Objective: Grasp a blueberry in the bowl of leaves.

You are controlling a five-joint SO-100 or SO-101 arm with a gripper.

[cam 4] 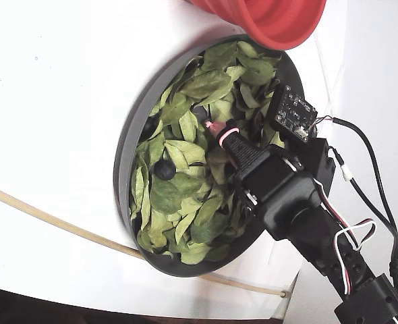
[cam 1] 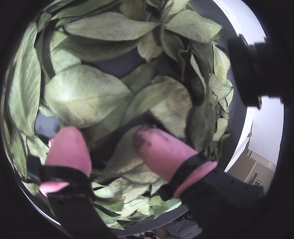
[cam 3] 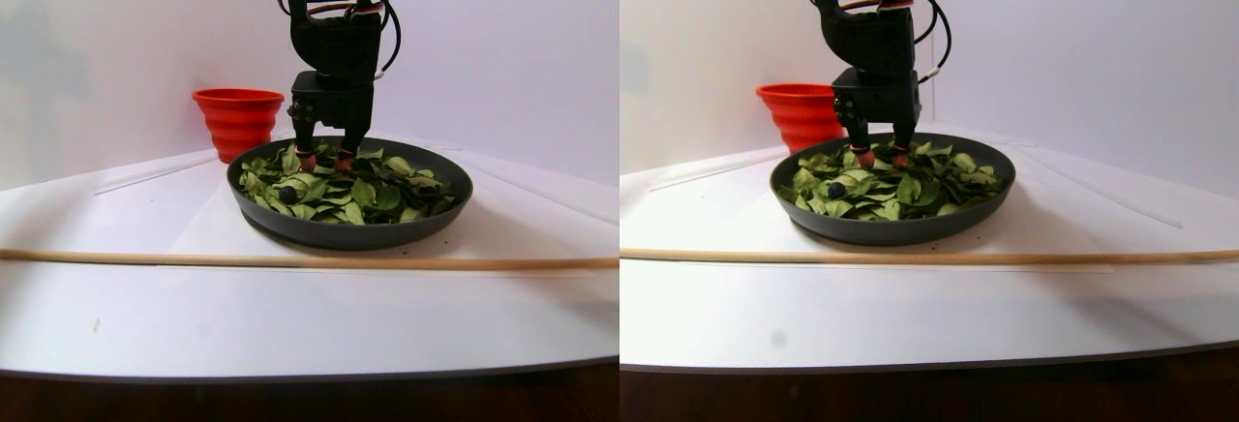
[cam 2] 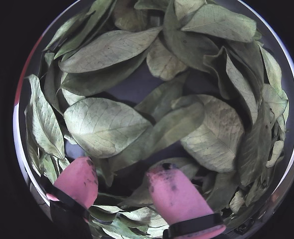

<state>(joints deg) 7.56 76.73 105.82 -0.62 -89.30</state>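
Though leaf-ringed — blueberry (cam 4: 164, 169) exposed

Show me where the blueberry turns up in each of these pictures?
Both wrist views: not visible, only leaves between the open pink fingertips.
Stereo pair view: the blueberry sits left in the bowl of leaves, in both halves.
Fixed view: the blueberry, centre-left.
Shared landmark: the gripper.

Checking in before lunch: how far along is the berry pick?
Done: the gripper is down among the leaves in the bowl. In hand: nothing, its pink fingertips stand open on leaves. Left: the blueberry lies apart, still to be reached and grasped.
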